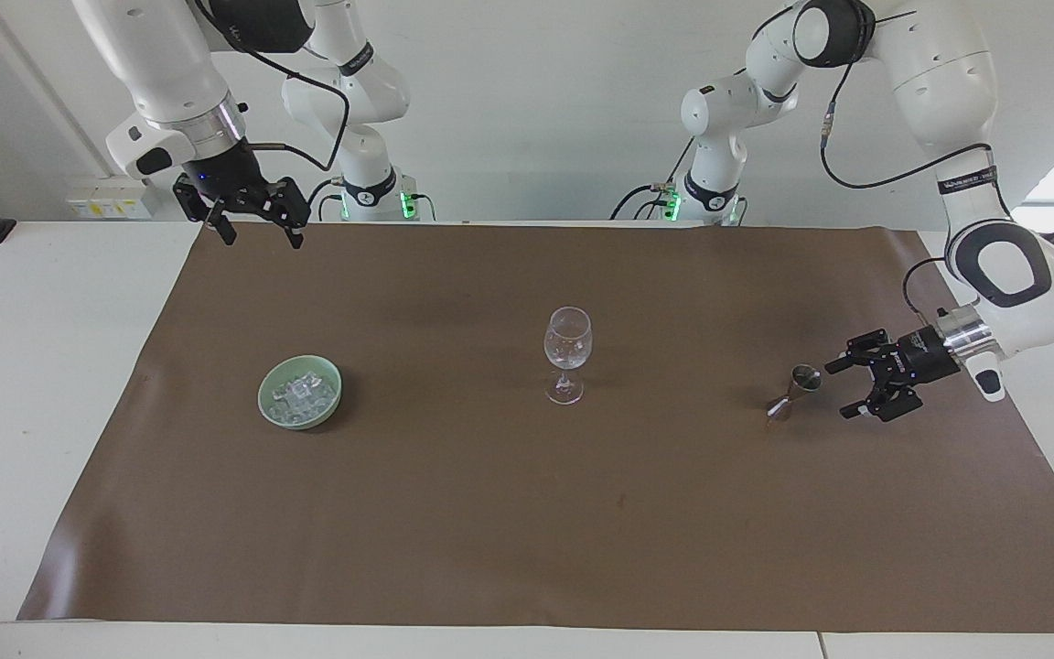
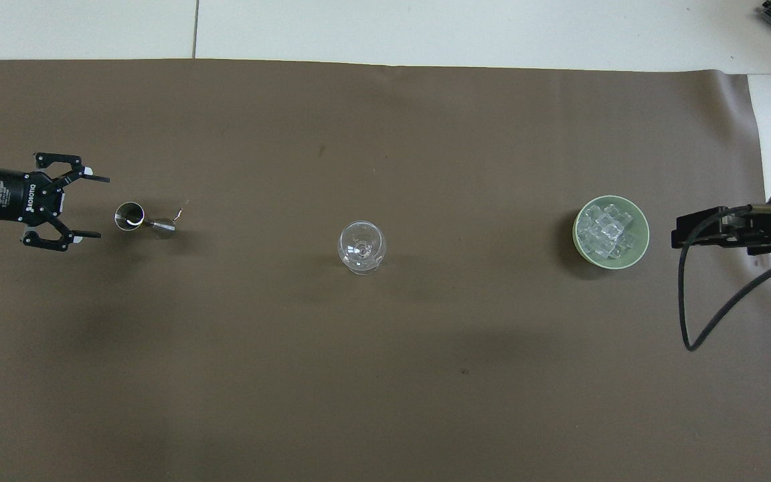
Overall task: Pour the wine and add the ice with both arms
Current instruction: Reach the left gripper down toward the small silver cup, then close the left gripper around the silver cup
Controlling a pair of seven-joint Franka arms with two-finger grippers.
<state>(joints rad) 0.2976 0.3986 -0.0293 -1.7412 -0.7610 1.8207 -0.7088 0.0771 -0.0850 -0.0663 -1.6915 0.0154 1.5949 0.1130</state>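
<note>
The left gripper (image 1: 836, 386) sits low at the left arm's end of the brown mat (image 1: 527, 549), turned on its side so its spread fingers point straight at the steel jigger (image 1: 793, 390), and that is the line the coming move looks to turn on. The jigger stands upright, its long axis vertical and its narrow waist below the fingertips; it lies just ahead of the open jaws, close but not yet between them, and nothing is touching. In the overhead view the left gripper (image 2: 81, 207) brackets the jigger's (image 2: 136, 218) line squarely, one finger farther from the robots than the cup, the other nearer. The left forearm comes in slanting down, wrist low over the mat, so a short push down and toward the middle of the table should put the waist inside the fingers. The wine glass (image 1: 567, 355) waits upright mid-table, well apart, apparently empty. At the right arm's end the ice (image 1: 299, 392) lies heaped in a pale green bowl (image 1: 273, 414) on the mat. The right gripper (image 1: 254, 227) hangs high over the mat's edge at the right arm's end, fingers apart and pointing down, holding nothing; that arm waits, and the left is plainly the nearer one to the jigger.
</note>
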